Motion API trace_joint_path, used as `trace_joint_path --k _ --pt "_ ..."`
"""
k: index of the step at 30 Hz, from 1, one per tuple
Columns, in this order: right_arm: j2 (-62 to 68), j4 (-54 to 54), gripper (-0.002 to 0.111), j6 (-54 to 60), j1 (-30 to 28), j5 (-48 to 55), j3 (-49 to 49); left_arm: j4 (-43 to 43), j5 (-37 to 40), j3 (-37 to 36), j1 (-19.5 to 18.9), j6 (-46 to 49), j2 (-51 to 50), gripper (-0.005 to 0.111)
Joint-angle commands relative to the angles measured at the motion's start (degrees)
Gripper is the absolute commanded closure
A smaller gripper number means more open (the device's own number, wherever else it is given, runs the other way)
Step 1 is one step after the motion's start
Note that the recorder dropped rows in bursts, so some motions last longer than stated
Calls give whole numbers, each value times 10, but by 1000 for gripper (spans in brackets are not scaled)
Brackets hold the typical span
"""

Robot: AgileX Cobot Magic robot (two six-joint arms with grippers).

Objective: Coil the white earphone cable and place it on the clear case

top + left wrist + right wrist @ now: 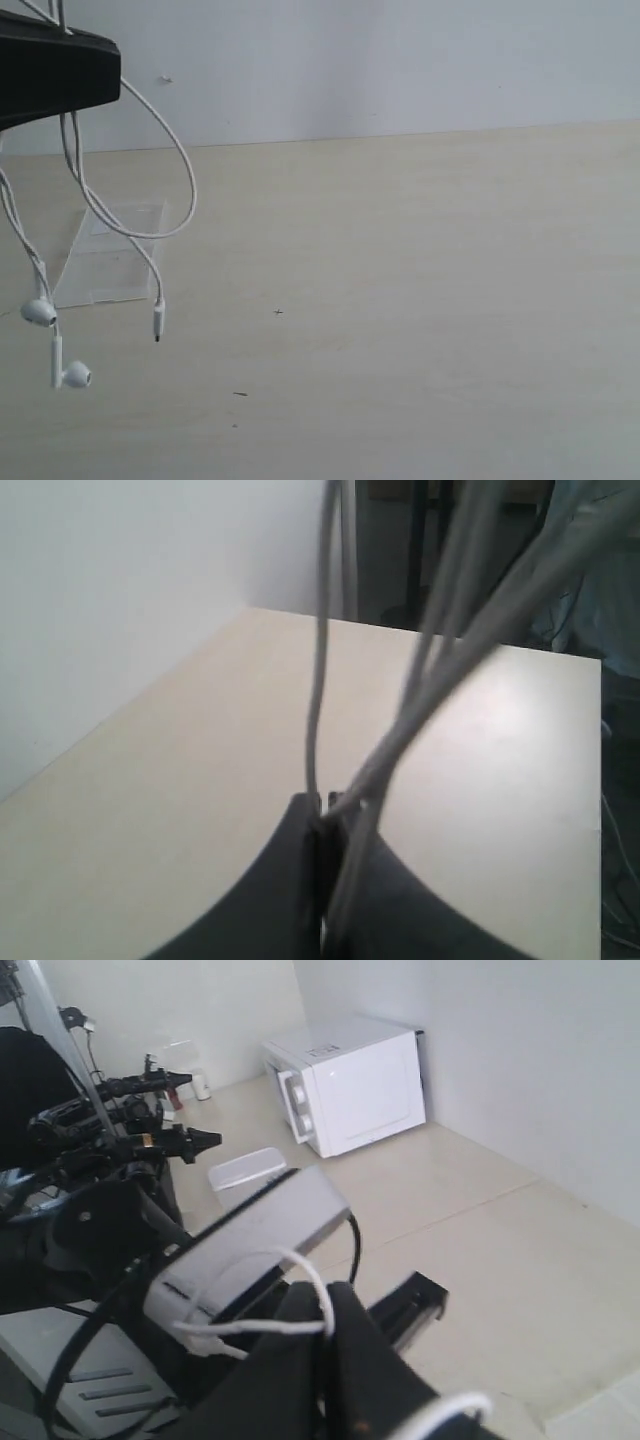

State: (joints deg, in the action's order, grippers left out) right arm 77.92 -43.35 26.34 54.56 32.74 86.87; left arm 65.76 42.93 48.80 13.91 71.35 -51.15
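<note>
The white earphone cable (186, 170) hangs in loops from my left gripper (112, 72), a black shape at the top left, which is shut on several strands (318, 680). Two earbuds (40, 313) and the plug end (158, 320) dangle well above the table. The clear case (110, 262) lies flat on the table behind the hanging loops. In the left wrist view the left gripper (328, 802) pinches the strands at its tips. My right gripper (330, 1292) is out of the exterior view; it is shut with a white cable (255, 1327) caught between its tips.
The light wooden table (420, 300) stretches right of the case, with a white wall behind it. The right wrist view looks off the table at a white microwave (350, 1085), a small white bin (245, 1172) and other black arm hardware (110, 1130).
</note>
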Motion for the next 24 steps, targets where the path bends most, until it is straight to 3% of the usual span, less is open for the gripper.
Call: trace_joint_path --k 1,17,24 --pt "-12 117 108 -101 0 9 4 -58 -15 -2 0 -43 14 107" --pt "-11 346 108 -291 0 117 4 -86 -24 -2 -1 -60 40 107" --pt "-12 362 108 -297 0 152 4 -100 -27 -2 -1 -74 41 107"
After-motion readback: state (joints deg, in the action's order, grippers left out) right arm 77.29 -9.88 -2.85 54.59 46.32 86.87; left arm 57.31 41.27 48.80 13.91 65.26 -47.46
